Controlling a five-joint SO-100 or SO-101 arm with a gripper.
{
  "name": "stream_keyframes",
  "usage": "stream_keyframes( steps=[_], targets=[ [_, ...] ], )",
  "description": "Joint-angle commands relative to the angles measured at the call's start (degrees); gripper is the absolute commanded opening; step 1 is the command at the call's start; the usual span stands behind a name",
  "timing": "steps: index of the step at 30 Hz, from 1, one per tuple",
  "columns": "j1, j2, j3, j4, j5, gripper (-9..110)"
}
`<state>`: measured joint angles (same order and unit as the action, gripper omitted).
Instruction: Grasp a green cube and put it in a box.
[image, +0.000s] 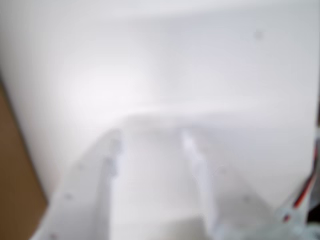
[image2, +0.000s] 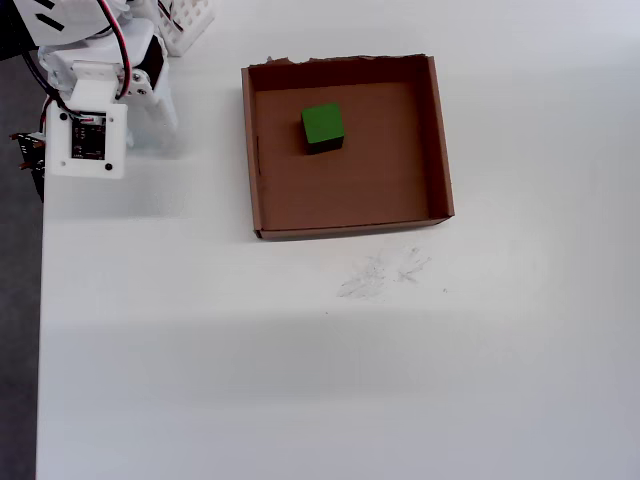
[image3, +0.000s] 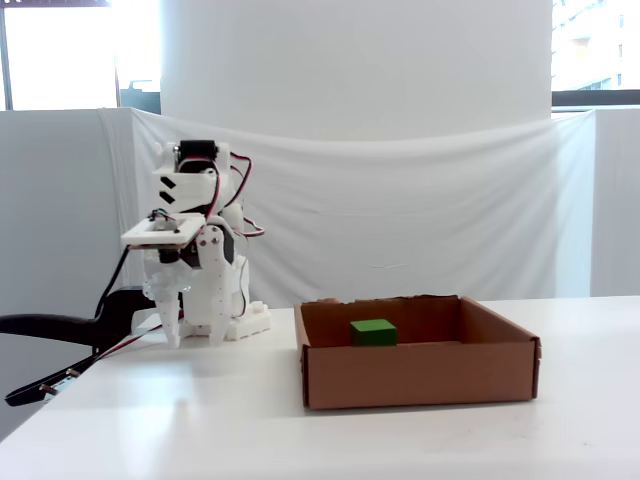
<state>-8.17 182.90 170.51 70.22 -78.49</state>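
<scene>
- Green cube (image2: 323, 127) inside the box (image2: 350, 231), toward its ragged far wall in the overhead view.
- Gripper (image3: 190, 335) folded by the arm's base, well apart from box; opening unclear, nothing visibly held.

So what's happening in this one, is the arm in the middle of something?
Nothing is being handled right now. The small bright-green cube already sits inside the shallow brown cardboard box, toward its back wall in the overhead view. The white robot arm is folded back at the table's left edge, well apart from the box. Its jaws hold nothing in the blurry wrist view.
</scene>
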Motion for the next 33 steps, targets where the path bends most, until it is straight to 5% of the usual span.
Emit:
stream_keyframes(
  steps=[1, 13, 33],
  targets=[
    [-0.35, -0.62, -0.26, 0.35, 0.35, 18],
    [-0.26, -0.62, -0.26, 1.32, 11.16, 21],
    [-0.26, -0.62, -0.26, 1.32, 11.25, 21]
  ],
)
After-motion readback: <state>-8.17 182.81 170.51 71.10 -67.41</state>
